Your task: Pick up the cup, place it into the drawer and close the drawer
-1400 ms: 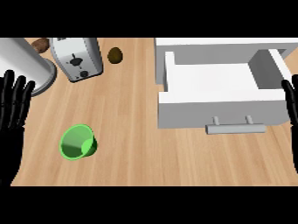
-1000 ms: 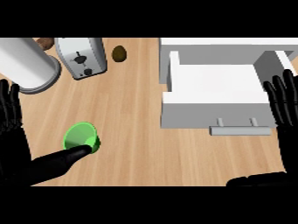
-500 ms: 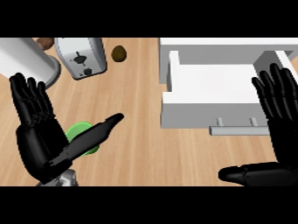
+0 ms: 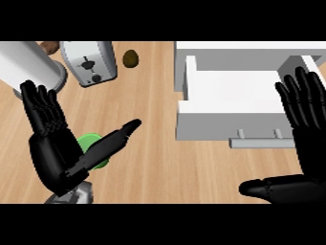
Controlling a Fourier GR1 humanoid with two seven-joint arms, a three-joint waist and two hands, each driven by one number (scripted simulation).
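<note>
— The green cup (image 4: pixel 91 143) sits on the counter at the left, not picked up, mostly behind the wide-open left hand (image 4: pixel 56 153).
— And the drawer (image 4: pixel 236 112)?
— Open at the right, nothing inside. The right hand (image 4: pixel 313 129) is spread wide too.

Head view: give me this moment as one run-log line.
left hand: open over green cup, no grasp | right hand: open by drawer | drawer: open, empty | cup: on counter
</note>
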